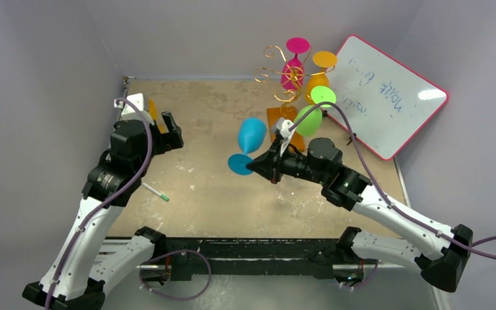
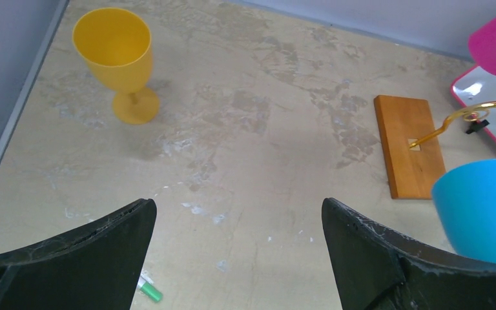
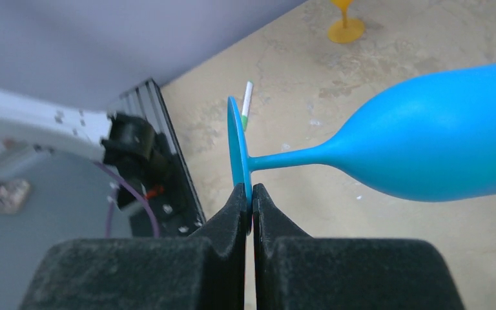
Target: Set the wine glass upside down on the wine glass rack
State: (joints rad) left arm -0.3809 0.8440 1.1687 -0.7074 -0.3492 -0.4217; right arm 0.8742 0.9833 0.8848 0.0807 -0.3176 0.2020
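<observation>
My right gripper (image 1: 253,166) (image 3: 252,194) is shut on the round foot of a blue wine glass (image 1: 250,134) (image 3: 439,148) and holds it on its side above the table, its bowl pointing toward the rack. The wine glass rack (image 1: 283,84), gold wire on an orange-brown wooden base (image 2: 413,145), stands at the back. A pink glass (image 1: 295,64), an orange glass (image 1: 320,74) and a green glass (image 1: 313,113) hang on it upside down. My left gripper (image 1: 166,129) (image 2: 239,213) is open and empty at the left. A yellow glass (image 2: 117,58) stands upright before it.
A pink-framed whiteboard (image 1: 387,93) leans at the back right. A green-capped marker (image 1: 157,192) lies on the table near the left arm. Grey walls close the back and sides.
</observation>
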